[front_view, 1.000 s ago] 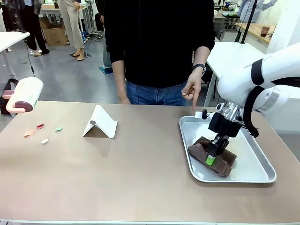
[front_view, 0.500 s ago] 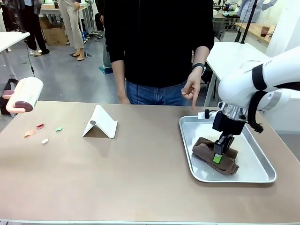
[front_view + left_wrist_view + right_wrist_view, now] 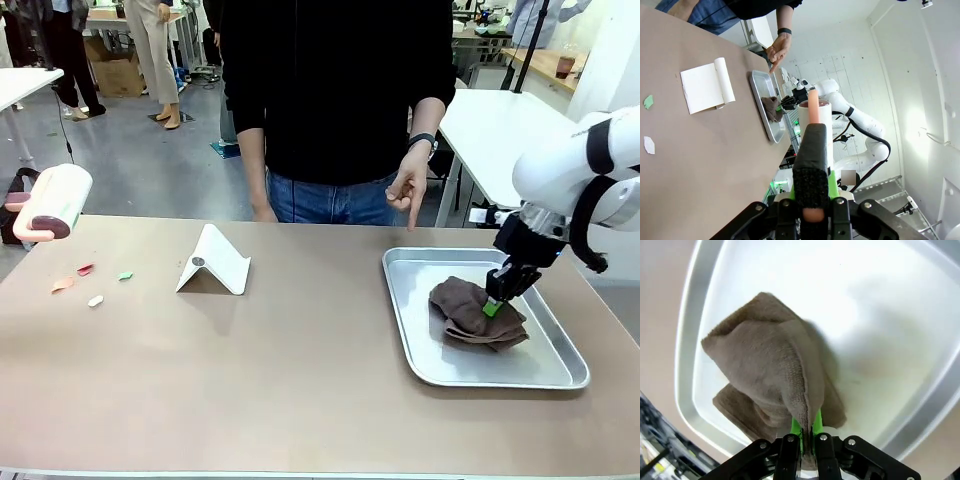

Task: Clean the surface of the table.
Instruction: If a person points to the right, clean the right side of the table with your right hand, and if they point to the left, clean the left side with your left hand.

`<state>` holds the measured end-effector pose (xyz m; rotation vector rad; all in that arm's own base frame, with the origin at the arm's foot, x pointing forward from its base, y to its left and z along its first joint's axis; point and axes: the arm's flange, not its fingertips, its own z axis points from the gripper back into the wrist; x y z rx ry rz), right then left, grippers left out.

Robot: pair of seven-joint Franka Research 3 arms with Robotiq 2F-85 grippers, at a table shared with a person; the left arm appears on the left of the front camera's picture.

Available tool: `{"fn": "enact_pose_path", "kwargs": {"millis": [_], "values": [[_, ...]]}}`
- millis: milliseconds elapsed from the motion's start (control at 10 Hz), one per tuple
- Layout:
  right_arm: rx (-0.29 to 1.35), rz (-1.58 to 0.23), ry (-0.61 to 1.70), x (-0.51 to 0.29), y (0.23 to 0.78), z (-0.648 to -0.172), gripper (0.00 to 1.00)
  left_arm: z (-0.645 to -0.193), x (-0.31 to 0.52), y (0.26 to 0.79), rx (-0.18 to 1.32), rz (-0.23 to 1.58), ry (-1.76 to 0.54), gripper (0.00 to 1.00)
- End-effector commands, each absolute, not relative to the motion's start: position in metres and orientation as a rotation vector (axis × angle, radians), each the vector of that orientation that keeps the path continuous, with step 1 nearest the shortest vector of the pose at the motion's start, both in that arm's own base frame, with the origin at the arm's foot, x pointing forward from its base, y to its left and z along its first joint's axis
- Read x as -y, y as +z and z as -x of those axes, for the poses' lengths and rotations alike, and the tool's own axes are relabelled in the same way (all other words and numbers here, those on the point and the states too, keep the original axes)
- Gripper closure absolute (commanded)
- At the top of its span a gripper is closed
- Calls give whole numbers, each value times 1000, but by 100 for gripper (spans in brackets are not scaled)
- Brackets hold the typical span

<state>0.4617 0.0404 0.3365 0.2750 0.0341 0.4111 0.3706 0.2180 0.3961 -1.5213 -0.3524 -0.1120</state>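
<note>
The tan table (image 3: pixel 300 370) carries small coloured scraps (image 3: pixel 85 270) near its left end. My right gripper (image 3: pixel 493 305) is shut on a brown cloth (image 3: pixel 470 315) in the silver tray (image 3: pixel 560 375). In the right wrist view the cloth (image 3: pixel 770 365) bunches up from the shut gripper (image 3: pixel 806 432), its lower folds on the tray (image 3: pixel 880 315). My left gripper (image 3: pixel 812 165) is shut on the pink handle of a white lint roller (image 3: pixel 815 117). That roller (image 3: pixel 55 198) hovers at the table's left end.
A white folded stand (image 3: pixel 215 262) sits left of centre. A person stands at the far side, one hand (image 3: pixel 405 192) pointing down near the tray's far corner. White tables stand behind on the right. The left wrist view shows the stand (image 3: pixel 705 87) and scraps (image 3: pixel 648 101).
My right gripper has drawn the brown cloth from the tray's near middle toward its far right, bunching it up. The lint roller and the person's hand have stayed put.
</note>
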Motion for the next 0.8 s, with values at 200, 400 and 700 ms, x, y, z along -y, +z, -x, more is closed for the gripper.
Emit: {"fn": "enact_pose_path", "kwargs": {"millis": [200, 400, 700], "values": [[186, -602, 184, 19, 383, -459, 92, -368, -218, 399, 358, 1534, -134, 100], [260, -854, 109, 62, 407, -450, 92, -368, -218, 399, 358, 1534, -134, 100], [300, -1136, -1, 134, 423, -431, 92, -368, -218, 399, 358, 1534, -134, 100]]}}
